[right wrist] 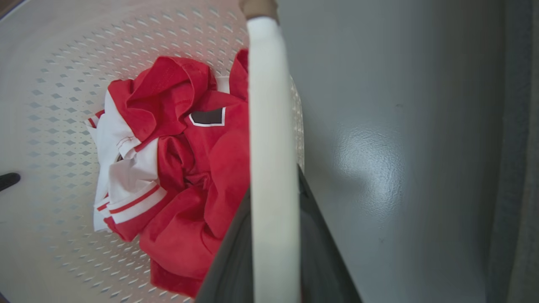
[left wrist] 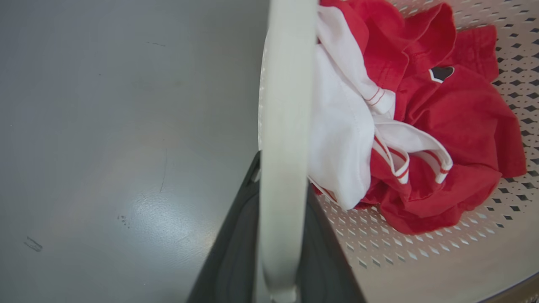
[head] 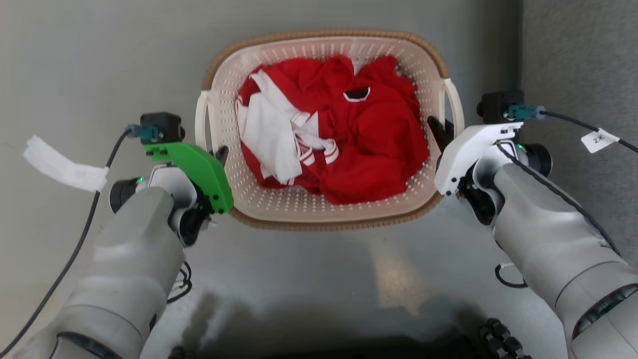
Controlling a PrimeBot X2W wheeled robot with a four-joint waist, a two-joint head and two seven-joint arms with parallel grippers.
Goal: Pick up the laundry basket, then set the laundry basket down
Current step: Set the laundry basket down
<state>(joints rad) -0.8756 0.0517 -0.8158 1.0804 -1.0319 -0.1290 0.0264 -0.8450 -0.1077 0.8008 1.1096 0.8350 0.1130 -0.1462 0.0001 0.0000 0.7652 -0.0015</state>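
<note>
One grey floor (head: 99, 60) lies under everything. One laundry basket (head: 329, 35) sits at 12 o'clock in the head view: cream, perforated, with a brown rim. Whether it rests on the floor or hangs clear of it I cannot tell. Inside is one heap of clothes (head: 369, 134), red and white with striped trim; how many garments make it up cannot be counted. A small black patch (head: 357, 93) edged in white shows on the red cloth and carries no readable writing.

Two pale arms come up from 7 and 5 o'clock: the left arm (head: 129, 259) and the right arm (head: 548, 239).

The basket has two white handles. The left handle (head: 201, 119) is at the basket's 9 o'clock and the right handle (head: 456, 107) at its 3 o'clock. The left gripper (head: 221, 153) is closed down close on the left handle, one dark finger on each side of the bar in the left wrist view. The right gripper (head: 441, 130) clasps the right handle the same way.

Two black cables run off, one from each wrist. The left cable (head: 75, 249) bears one blank white strip (head: 65, 167) at 9 o'clock. The right cable (head: 588, 124) bears one white tag (head: 599, 139) at 3 o'clock, marked "2" and a star-like sign.
</note>
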